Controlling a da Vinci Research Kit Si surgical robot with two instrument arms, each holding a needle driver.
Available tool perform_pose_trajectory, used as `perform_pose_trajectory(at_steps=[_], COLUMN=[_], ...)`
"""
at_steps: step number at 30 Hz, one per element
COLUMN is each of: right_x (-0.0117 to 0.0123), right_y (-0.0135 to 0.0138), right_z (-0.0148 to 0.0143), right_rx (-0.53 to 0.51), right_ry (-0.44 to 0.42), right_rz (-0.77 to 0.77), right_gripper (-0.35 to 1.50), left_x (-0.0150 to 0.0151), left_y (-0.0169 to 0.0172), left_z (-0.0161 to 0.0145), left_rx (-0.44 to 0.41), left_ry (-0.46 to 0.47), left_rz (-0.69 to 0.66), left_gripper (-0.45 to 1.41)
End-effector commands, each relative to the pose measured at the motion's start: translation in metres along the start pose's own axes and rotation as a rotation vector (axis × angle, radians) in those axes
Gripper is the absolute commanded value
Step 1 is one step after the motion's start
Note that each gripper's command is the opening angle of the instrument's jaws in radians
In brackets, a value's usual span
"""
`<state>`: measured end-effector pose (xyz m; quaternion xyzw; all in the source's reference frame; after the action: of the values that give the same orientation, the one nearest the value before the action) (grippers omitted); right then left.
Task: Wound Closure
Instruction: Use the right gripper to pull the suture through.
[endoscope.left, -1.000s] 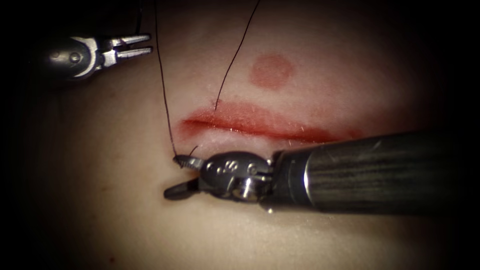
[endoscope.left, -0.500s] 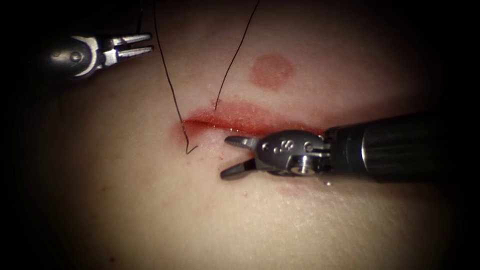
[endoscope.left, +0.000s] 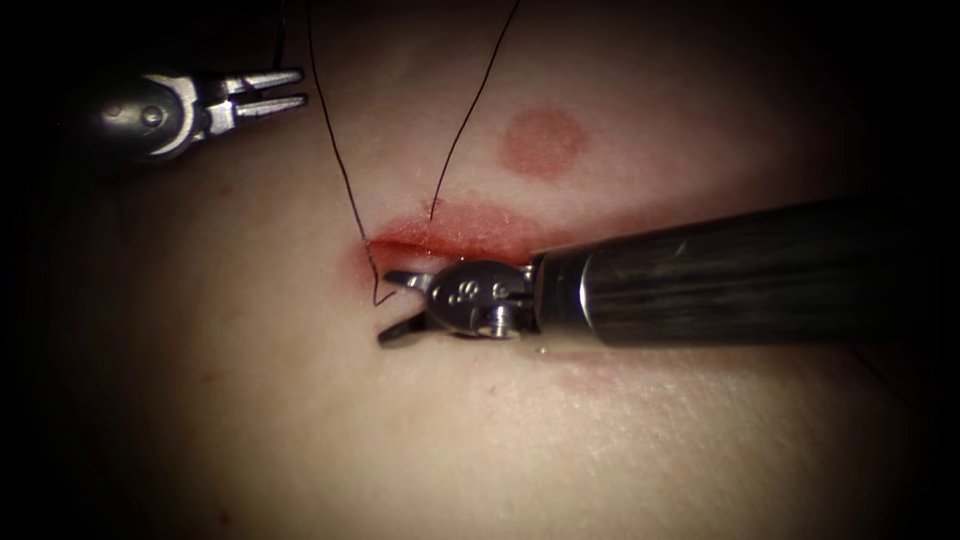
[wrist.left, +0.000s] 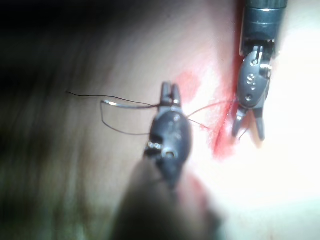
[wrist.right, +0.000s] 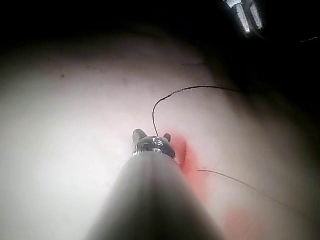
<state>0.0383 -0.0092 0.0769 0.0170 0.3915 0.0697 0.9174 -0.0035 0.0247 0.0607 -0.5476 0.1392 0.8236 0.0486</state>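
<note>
The tissue (endoscope.left: 300, 430) carries a red cut (endoscope.left: 470, 240) running across the picture. Two strands of dark thread (endoscope.left: 340, 170) rise from it to the upper edge. One strand enters just above the cut; the other ends in a small hook below the cut's left end. My right tool (endoscope.left: 385, 306) lies along the cut, jaws open on either side of that hooked end and holding nothing. My left tool (endoscope.left: 301, 86) hovers at the far left with jaws slightly open and nothing between them. In the left wrist view a thin silvery needle (wrist.left: 122, 104) lies just past the left tool (wrist.left: 170, 86).
A round red mark (endoscope.left: 542, 142) sits on the tissue beyond the cut. The right tool's thick shaft (endoscope.left: 720, 270) covers the right half of the cut. Red fluid stains the cut's edges.
The right tool touched the thread end with open jaws, drew back to the right while the strand sprang toward the cut, and has now come left again to the thread end. The left tool stayed still.
</note>
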Motion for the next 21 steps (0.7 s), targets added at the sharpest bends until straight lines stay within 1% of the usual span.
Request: perform_pose_trajectory(at_steps=[1,5,7,9,10,11,12,13,17,19,21], right_x=[-0.0006,-0.0007,-0.0006,-0.0005,-0.0004,-0.0005,-0.0005,-0.0005,0.0000,0.0005,0.0016], right_y=[-0.0005,-0.0005,-0.0003,-0.0001,0.0000,0.0000,0.0000,0.0000,-0.0003,-0.0006,-0.0012], right_z=[0.0017,0.0036,0.0040,0.0043,0.0042,0.0038,0.0035,0.0029,0.0005,-0.0008,-0.0023], right_rx=[-0.004,-0.021,-0.025,-0.024,-0.022,-0.004,0.009,0.021,0.044,0.045,0.049], right_ry=[-0.004,-0.009,-0.011,-0.018,-0.020,-0.035,-0.051,-0.063,-0.058,-0.061,-0.063], right_rz=[-0.002,-0.003,-0.001,0.000,0.001,-0.002,-0.003,-0.004,-0.003,-0.006,-0.001], right_gripper=[1.48,1.48,1.45,1.31,1.13,0.15,-0.35,-0.35,-0.35,-0.35,-0.35], left_x=[-0.0004,-0.0004,-0.0004,-0.0004,-0.0004,-0.0004,-0.0004,-0.0004,-0.0003,-0.0003,-0.0003], left_y=[0.0001,0.0001,0.0001,0.0001,0.0001,0.0001,0.0001,0.0001,0.0001,0.0001,0.0001], left_z=[0.0007,0.0007,0.0007,0.0006,0.0006,0.0006,0.0006,0.0006,0.0006,0.0006,0.0006], left_rx=[0.000,0.000,0.000,0.000,0.000,0.000,0.000,-0.001,0.000,0.000,0.000], left_ry=[0.001,0.001,0.001,0.001,0.001,0.001,0.001,0.001,0.001,0.001,0.001], left_rz=[0.001,0.001,0.001,0.001,0.001,0.001,0.000,0.000,0.000,0.000,0.000], left_gripper=[-0.35,-0.35,-0.35,-0.35,-0.35,-0.35,-0.35,-0.35,-0.35,-0.35,-0.35])
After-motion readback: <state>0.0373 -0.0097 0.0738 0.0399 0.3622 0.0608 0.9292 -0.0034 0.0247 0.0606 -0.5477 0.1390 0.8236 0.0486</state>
